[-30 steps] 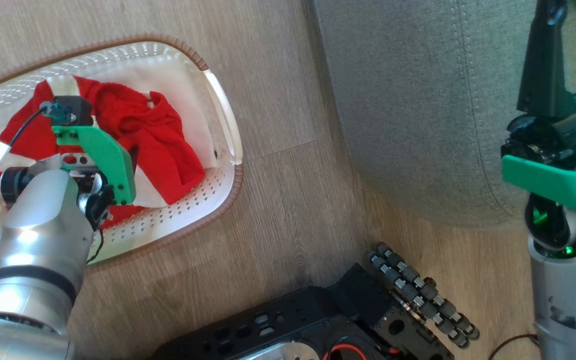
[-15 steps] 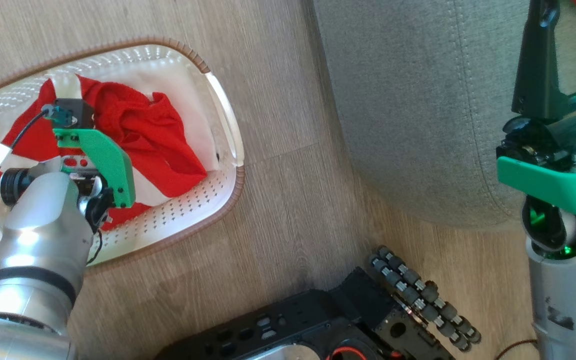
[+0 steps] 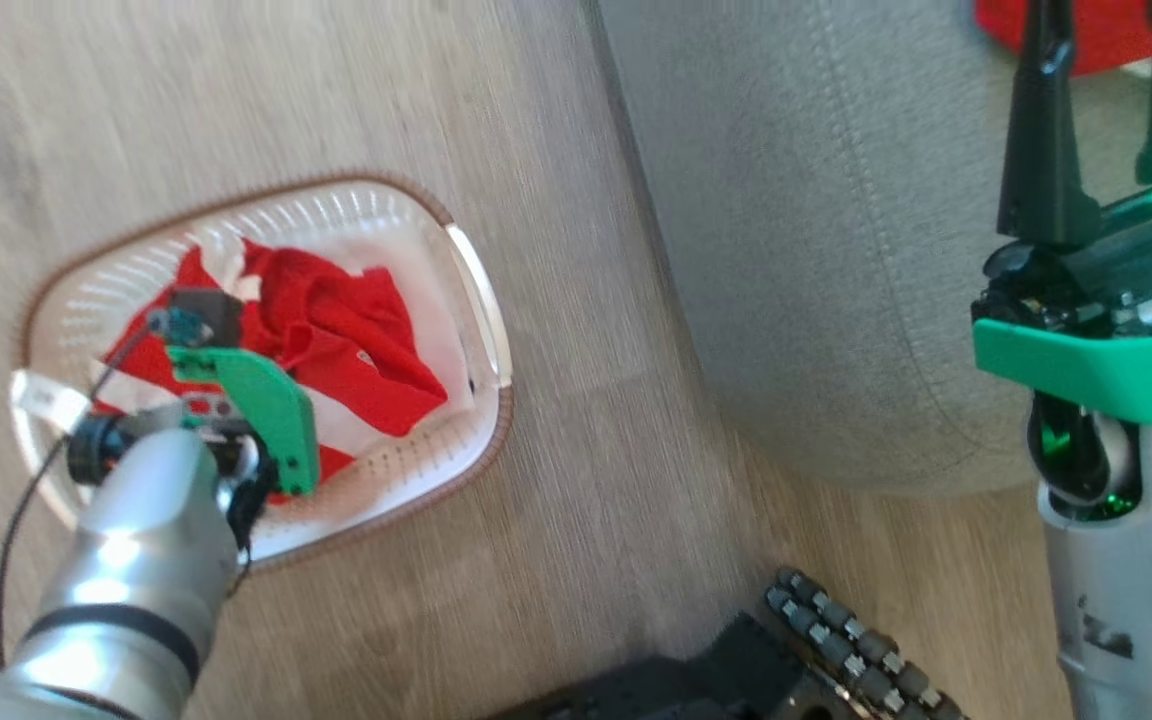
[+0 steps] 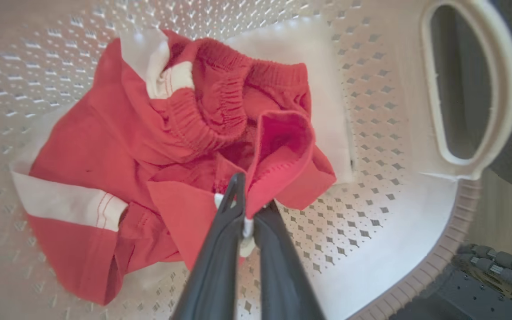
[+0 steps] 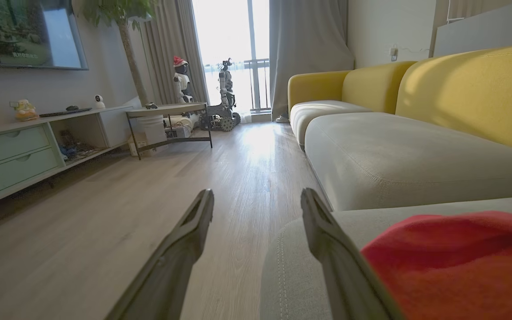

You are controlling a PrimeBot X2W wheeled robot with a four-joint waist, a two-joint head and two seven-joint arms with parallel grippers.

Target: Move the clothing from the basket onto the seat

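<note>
Bare floor (image 3: 596, 330) between basket (image 3: 481, 290) and seat (image 3: 816, 250) is open passage; robot base (image 3: 836, 640) blocks the near end.

Head view is smeared all over. The wood floor (image 3: 576, 520) grain is just streaks, and the basket (image 3: 416, 470) has a hot white glare on its handle (image 3: 481, 300). Left wrist view is bright, washed out where the basket curves up at top left. The clothing (image 4: 105, 146) is fairly sharp in the middle, corners soft and bent. Right wrist view: balcony window (image 5: 234, 40) totally blown out, a sheen running down the wood floor, and the right gripper (image 5: 256, 198) and red garment (image 5: 451, 266) are both out of focus.
</note>
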